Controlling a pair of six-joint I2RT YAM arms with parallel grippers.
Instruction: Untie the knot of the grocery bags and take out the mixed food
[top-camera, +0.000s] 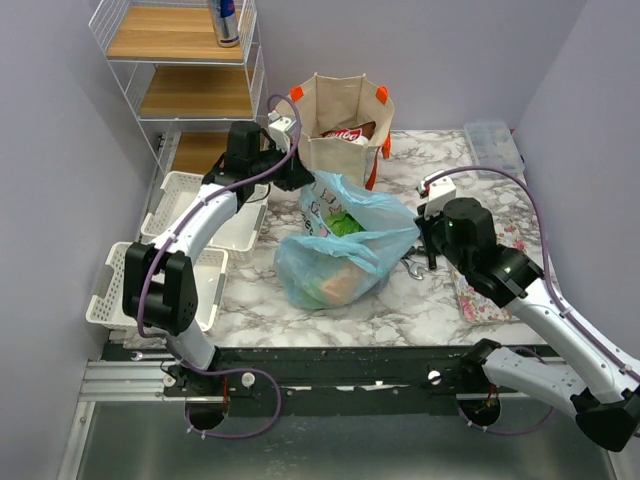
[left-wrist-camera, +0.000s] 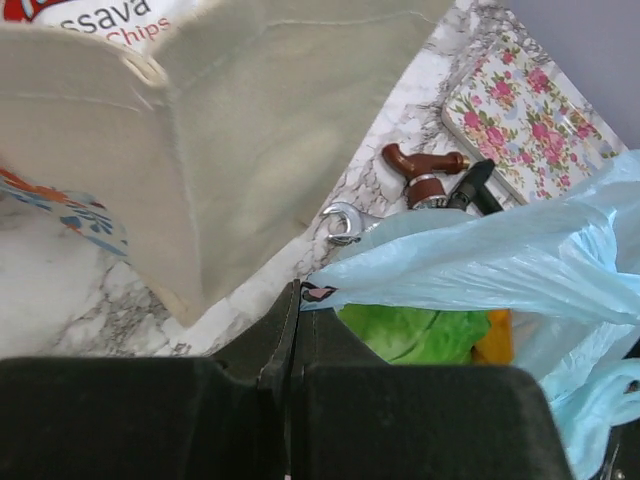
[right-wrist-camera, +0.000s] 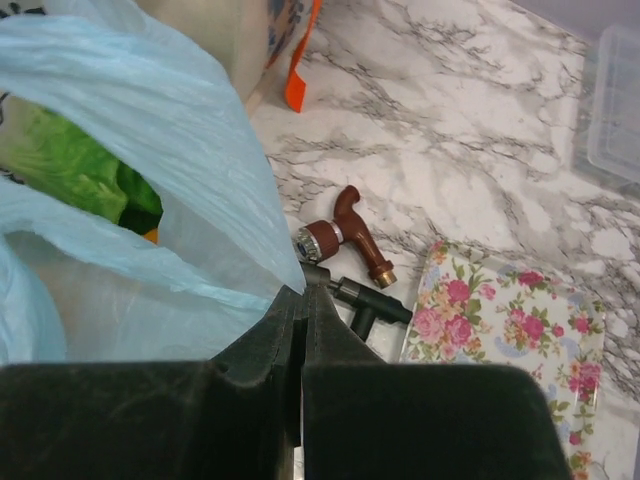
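The light-blue plastic bag (top-camera: 345, 240) lies mid-table with its mouth pulled open. Green lettuce (top-camera: 345, 224) shows inside, with an orange item below it. My left gripper (top-camera: 300, 178) is shut on the bag's far-left rim, and my right gripper (top-camera: 420, 225) is shut on its right rim. In the left wrist view the gripper (left-wrist-camera: 295, 290) pinches the bag (left-wrist-camera: 480, 260) above the lettuce (left-wrist-camera: 420, 335). In the right wrist view the gripper (right-wrist-camera: 303, 285) pinches the bag (right-wrist-camera: 150, 120). The beige tote (top-camera: 345, 120) stands behind, holding a red chips packet (top-camera: 345, 133).
Metal tools (right-wrist-camera: 355, 235) lie right of the bag beside a floral tray (top-camera: 480, 290). A clear box (top-camera: 490, 145) sits far right. White wire baskets (top-camera: 200, 215) and a shelf holding a drink can (top-camera: 225, 20) stand on the left.
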